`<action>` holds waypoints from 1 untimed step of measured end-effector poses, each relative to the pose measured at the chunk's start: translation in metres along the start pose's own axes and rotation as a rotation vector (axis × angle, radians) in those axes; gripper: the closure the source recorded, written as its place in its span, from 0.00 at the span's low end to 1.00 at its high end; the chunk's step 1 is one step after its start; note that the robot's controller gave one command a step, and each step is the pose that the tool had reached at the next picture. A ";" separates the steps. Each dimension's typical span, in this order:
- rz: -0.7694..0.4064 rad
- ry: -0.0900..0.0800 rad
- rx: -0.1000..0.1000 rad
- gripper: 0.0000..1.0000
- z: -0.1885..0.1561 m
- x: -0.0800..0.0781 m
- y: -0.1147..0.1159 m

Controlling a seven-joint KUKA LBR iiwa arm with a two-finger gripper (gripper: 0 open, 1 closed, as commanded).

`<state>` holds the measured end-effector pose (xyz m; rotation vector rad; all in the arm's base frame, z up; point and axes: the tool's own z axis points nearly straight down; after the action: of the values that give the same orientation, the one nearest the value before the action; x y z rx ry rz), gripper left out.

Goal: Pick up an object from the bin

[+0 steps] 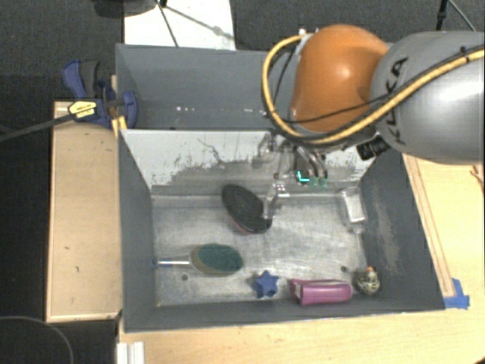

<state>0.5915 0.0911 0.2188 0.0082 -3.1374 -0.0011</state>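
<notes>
Low over the back of the grey metal bin, a released claw, jaws spread. Just view-left, right beside one finger, a black oval pad, tilted on the bin floor.

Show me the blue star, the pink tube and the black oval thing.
blue star [265, 284], camera view, its centre.
pink tube [323, 291], camera view, its middle.
black oval thing [245, 207], camera view, its top face.
</notes>
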 end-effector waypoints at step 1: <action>-0.113 -0.037 -0.003 0.00 0.126 0.014 0.002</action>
<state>0.5773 0.0930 0.0932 0.1870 -3.1693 -0.0068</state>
